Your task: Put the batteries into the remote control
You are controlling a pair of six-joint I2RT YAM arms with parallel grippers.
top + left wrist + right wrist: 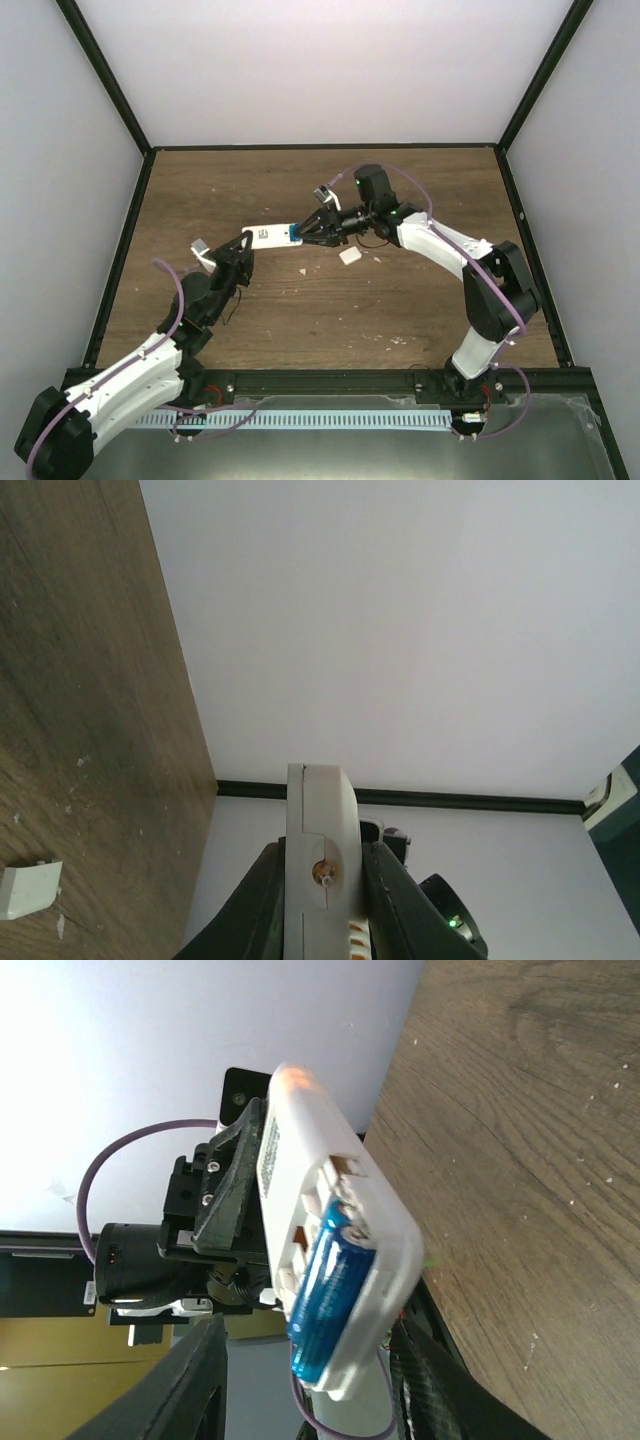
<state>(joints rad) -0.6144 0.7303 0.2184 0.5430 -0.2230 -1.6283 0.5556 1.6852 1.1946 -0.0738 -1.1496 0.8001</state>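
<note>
The white remote control (pixel 270 236) is held above the table, its back facing up. My left gripper (pixel 243 243) is shut on one end of it; in the left wrist view the remote control (pixel 320 820) stands edge-on between the black fingers (pixel 400 900). The bright blue batteries (pixel 335 1290) lie in the uncovered compartment at the other end, seen as a blue patch (pixel 296 233) from above. My right gripper (pixel 308 232) straddles that end. Its jaws stand open on either side of the remote control (pixel 320 1180), with a gap showing beside the left finger (pixel 190 1380).
A small white plastic piece (pixel 350 256) lies on the wooden table just below the right gripper, and shows again as the white piece (pixel 28 890) at the left wrist view's lower left. Pale specks (pixel 303 270) are scattered nearby. Black frame posts and white walls enclose the table.
</note>
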